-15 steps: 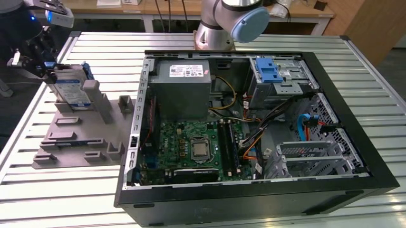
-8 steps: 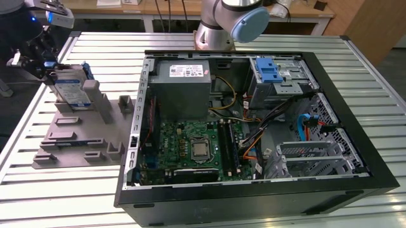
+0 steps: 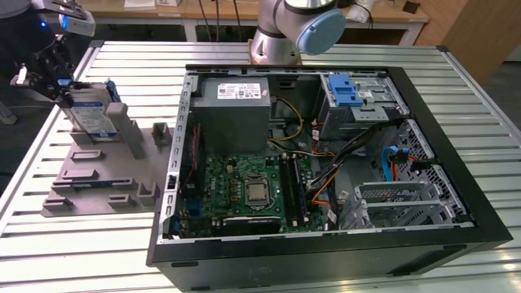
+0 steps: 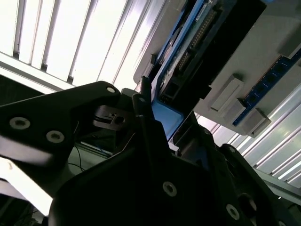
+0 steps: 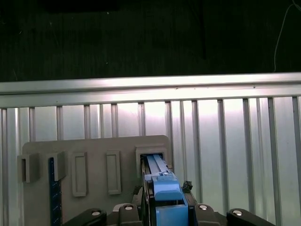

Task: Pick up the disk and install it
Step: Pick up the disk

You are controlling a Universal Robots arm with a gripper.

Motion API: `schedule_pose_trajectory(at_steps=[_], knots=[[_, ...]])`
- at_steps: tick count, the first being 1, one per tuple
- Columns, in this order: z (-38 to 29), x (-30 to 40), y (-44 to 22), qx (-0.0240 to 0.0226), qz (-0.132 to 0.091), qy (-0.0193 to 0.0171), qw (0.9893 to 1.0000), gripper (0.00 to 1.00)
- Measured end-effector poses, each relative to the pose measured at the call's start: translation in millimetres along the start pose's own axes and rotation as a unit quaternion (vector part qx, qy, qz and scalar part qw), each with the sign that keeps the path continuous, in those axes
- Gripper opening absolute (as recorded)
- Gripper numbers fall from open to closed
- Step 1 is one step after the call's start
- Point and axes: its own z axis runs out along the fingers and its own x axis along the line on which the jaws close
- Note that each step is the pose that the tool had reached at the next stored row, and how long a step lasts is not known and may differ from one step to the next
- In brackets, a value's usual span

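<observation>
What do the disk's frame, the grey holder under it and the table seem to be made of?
The frame looks like plastic: bright blue, smooth, with a soft sheen and moulded steps. The holder is probably plastic too, perhaps printed: matt, even grey, with blocky raised slots. The table is metal, apparently aluminium: silvery ribbed slats that reflect light strongly.

The exterior view looks steeply down on the open computer case [image 3: 326, 271], with the grey holder plate [image 3: 89, 183] just beside it at the exterior view's left. Both wrist views sit very close to that plate. All three views share the disk [image 5: 164, 188] standing in it.
</observation>
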Motion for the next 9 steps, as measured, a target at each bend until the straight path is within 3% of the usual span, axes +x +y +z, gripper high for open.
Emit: schedule_pose_trajectory(at_steps=[3,4,9], knots=[[0.0,0.0,0.0,0.0000,0.000,0.0000,1.0000,0.42],[0.0,0.0,0.0,0.0000,0.000,0.0000,1.0000,0.37],[0.1,0.2,0.0,0.0000,-0.002,0.0000,1.0000,0.37]])
